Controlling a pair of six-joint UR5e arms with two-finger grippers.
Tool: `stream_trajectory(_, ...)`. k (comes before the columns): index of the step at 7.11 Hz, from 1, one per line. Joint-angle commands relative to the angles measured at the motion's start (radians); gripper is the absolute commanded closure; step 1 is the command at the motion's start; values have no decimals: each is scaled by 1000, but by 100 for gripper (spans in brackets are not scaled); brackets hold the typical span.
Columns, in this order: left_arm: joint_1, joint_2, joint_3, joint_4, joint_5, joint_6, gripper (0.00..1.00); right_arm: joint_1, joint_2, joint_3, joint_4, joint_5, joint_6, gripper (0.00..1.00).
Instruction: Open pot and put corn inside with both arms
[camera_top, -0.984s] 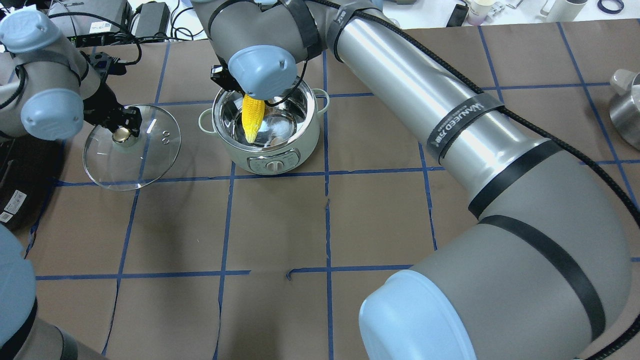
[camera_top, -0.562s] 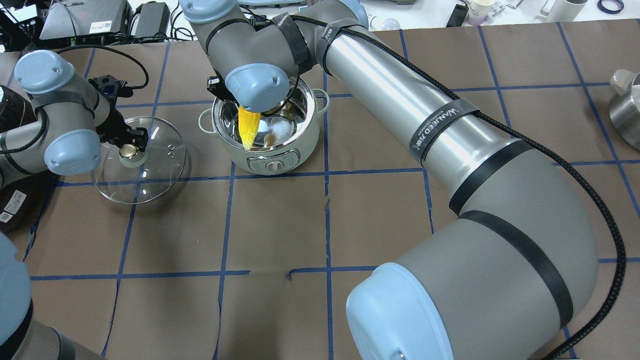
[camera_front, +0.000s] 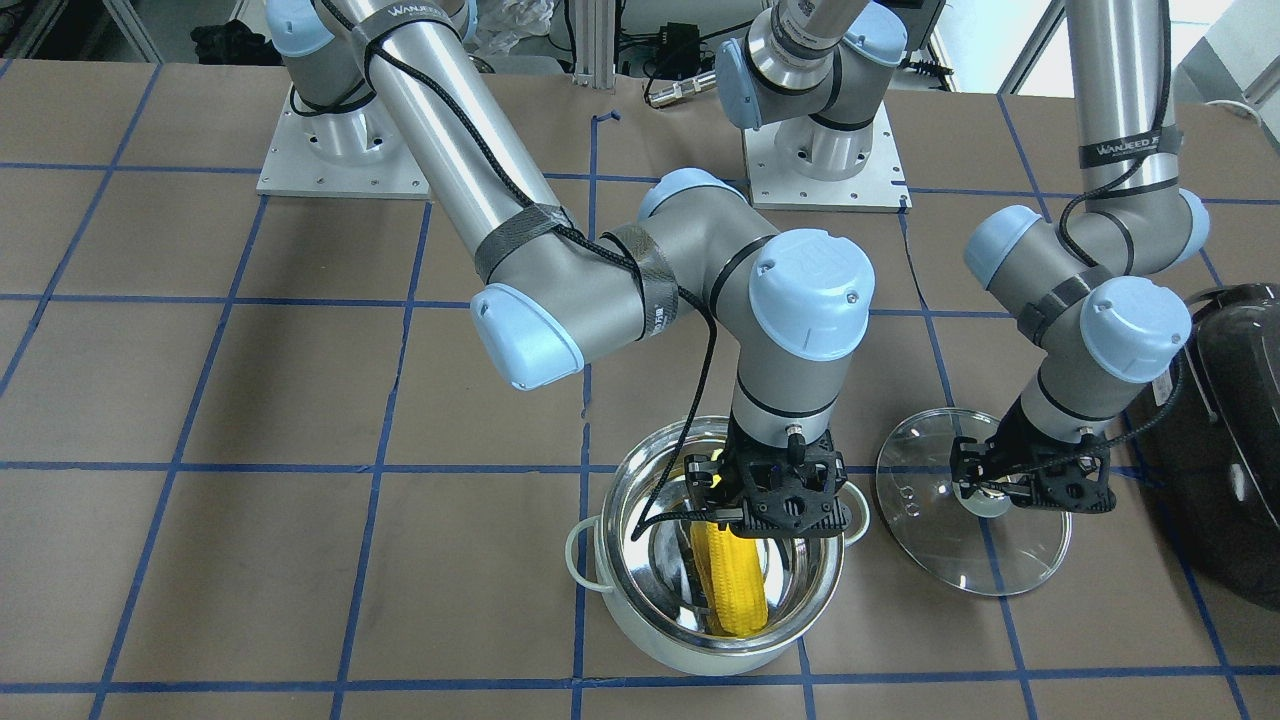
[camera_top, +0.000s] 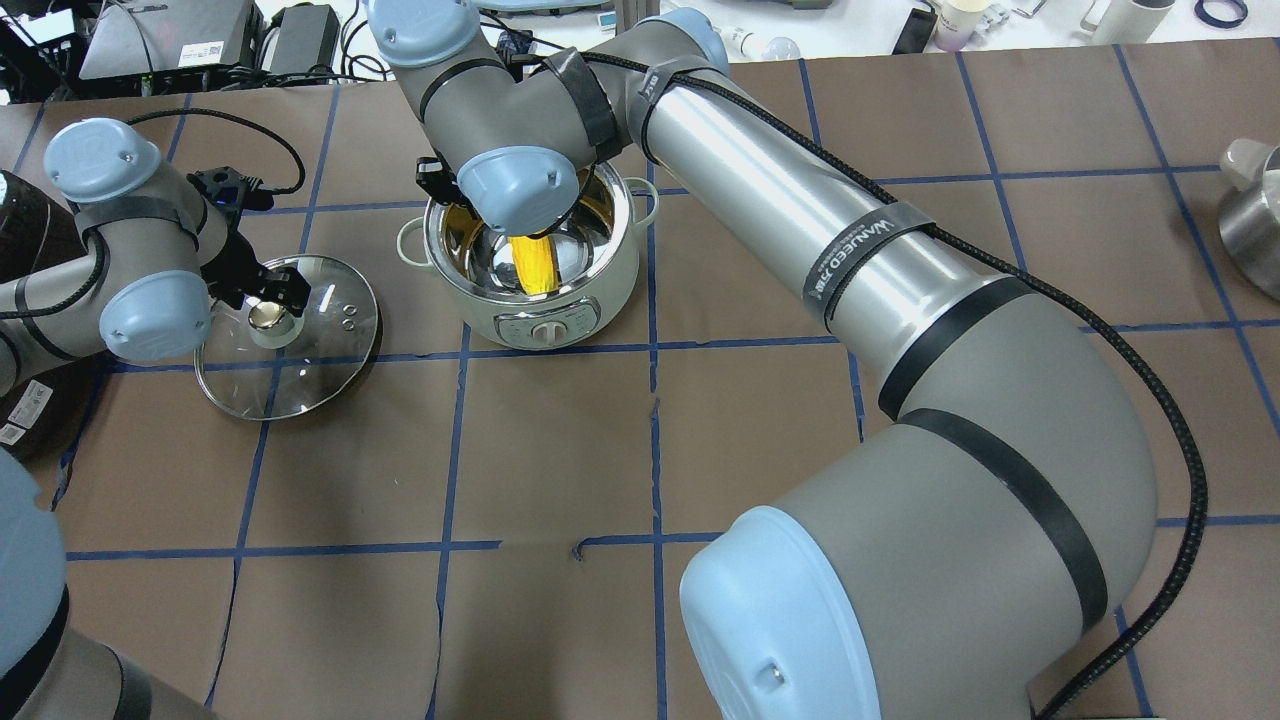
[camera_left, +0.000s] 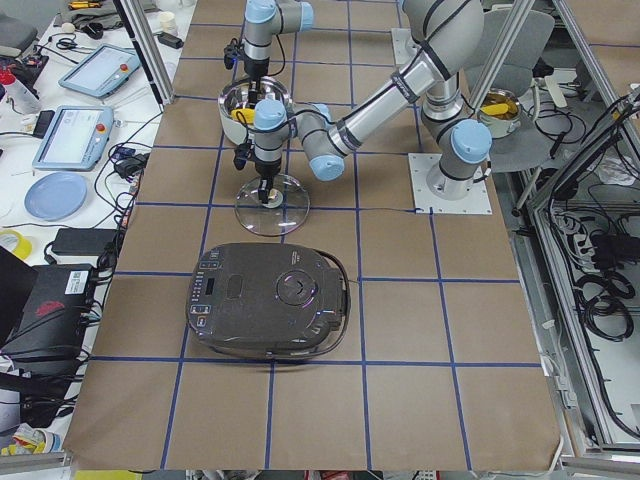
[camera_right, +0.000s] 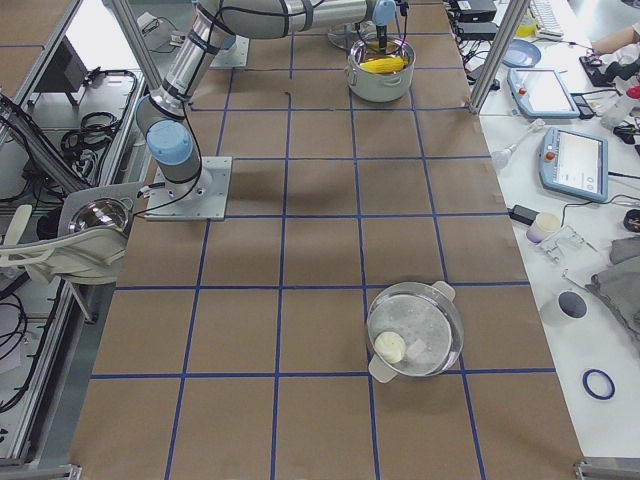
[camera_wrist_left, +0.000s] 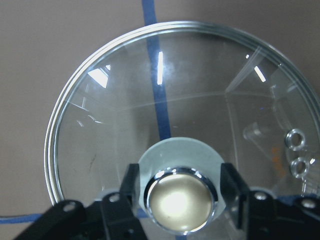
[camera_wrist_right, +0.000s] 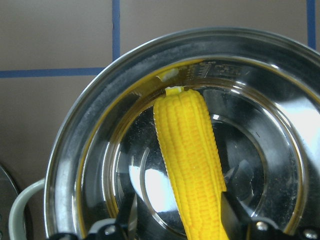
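The pot (camera_top: 610, 285) stands uncovered, nearer the operators' edge of the desk (camera_top: 750, 420) than the robot's edge. The corn (camera_wrist_right: 187, 165) lies inside it, tip against the wall. The right pincer (camera_wrist_right: 177, 215) hangs over the pot's mouth, spread, with one finger (camera_wrist_right: 126, 216) clear of the cob. The lid (camera_front: 960, 570) lies level on the desk toward its left end. Its rim is just beside the pot's handle and apart from the cooker (camera_front: 1235, 450). The left pincer (camera_wrist_left: 180, 175) is letting go of the knob (camera_wrist_left: 180, 207). Bare desk extends toward the robot's edge and the right end.
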Motion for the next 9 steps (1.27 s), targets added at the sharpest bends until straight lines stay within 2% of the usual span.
stream_trajectory(1, -16, 65, 103, -224, 31, -6, 0, -6, -12, 2, -4, 3, 5, 20)
stream_trajectory(2, -24, 100, 227, -441, 29, -41, 0, -32, -55, 14, 5, 9, -7, 8)
stream_trajectory(3, -48, 147, 333, -657, 31, -88, 0, -67, -118, 40, 63, 12, -45, 3)
stream_trajectory(4, -79, 209, 387, -795, 28, -177, 0, -115, -187, 82, 120, 11, -126, 0)
stream_trajectory(5, -105, 271, 403, -870, 26, -269, 0, -164, -254, 118, 182, 12, -197, 0)
stream_trajectory(7, -171, 349, 407, -882, 19, -354, 0, -268, -366, 157, 299, 26, -305, 0)
stream_trajectory(8, -243, 370, 418, -888, 10, -459, 0, -339, -432, 162, 409, 24, -373, 0)
stream_trajectory(9, -373, 382, 423, -886, 14, -583, 0, -402, -533, 218, 466, 18, -488, 0)
